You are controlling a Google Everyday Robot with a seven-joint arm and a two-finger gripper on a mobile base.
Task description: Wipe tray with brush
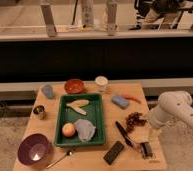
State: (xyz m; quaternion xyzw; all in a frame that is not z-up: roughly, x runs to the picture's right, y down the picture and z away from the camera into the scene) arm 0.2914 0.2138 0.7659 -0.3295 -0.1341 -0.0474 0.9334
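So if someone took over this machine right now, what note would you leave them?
The tool hangs over the right edge of the table, beside the brush but apart from it.
The brush lies on the table, right of the tray.
The tray holds an apple and a grey cloth.
Done: nothing yet.
Left: pick up brush, wipe tray.

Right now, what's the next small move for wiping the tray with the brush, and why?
Probably swing the gripper left, over the brush. The brush lies on the table just right of the tray, with nothing gripping it, while the gripper hangs near the table's right edge, apart from the brush.
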